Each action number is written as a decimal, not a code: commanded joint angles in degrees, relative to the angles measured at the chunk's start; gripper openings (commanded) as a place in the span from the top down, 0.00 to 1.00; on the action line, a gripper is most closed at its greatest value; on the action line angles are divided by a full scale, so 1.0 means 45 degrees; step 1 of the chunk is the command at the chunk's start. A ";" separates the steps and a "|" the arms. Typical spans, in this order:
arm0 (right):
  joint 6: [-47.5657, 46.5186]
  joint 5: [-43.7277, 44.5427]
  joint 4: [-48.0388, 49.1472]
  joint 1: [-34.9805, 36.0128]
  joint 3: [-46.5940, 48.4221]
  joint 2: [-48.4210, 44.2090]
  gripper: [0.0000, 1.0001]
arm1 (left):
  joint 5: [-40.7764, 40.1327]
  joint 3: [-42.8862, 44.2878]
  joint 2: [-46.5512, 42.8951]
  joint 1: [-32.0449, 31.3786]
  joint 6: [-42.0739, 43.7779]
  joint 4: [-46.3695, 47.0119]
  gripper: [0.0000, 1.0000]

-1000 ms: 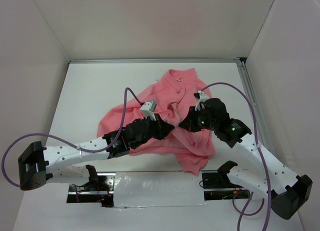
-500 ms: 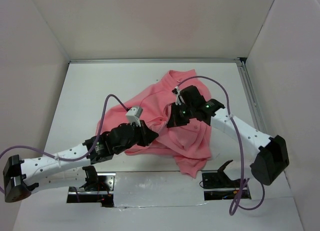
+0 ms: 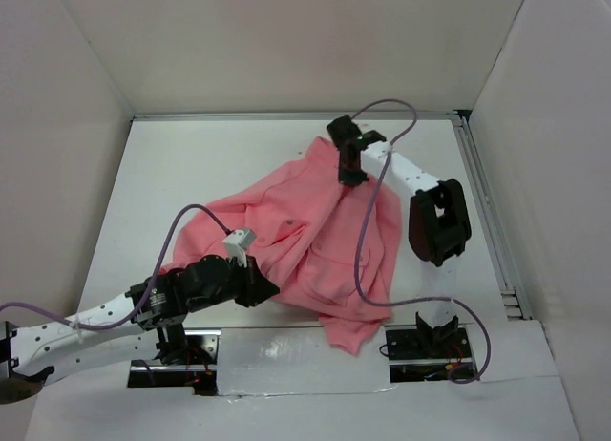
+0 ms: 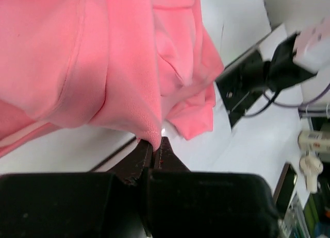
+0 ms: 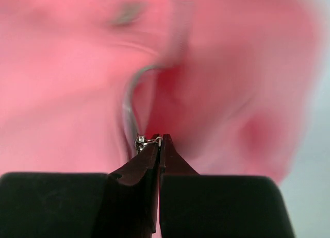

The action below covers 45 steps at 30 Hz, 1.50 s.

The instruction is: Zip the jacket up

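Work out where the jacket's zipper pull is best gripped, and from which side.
Pinch the zipper pull by its small metal tab, likely from above: it sticks out of the soft jacket. The right gripper grips it so; the left gripper pinches a fabric edge.

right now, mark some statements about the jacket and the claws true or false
1. The left claw pinches an edge of the jacket. True.
2. The right claw is open. False: it is shut on the zipper pull.
3. The jacket hangs off the table. False: it lies on it.
4. The right claw is farther from the arm bases than the left. True.
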 commanded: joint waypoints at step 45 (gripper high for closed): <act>-0.0490 -0.0662 0.5258 -0.8249 -0.2898 -0.8464 0.00 | -0.2435 0.4917 0.1475 0.1154 -0.2121 -0.6503 0.01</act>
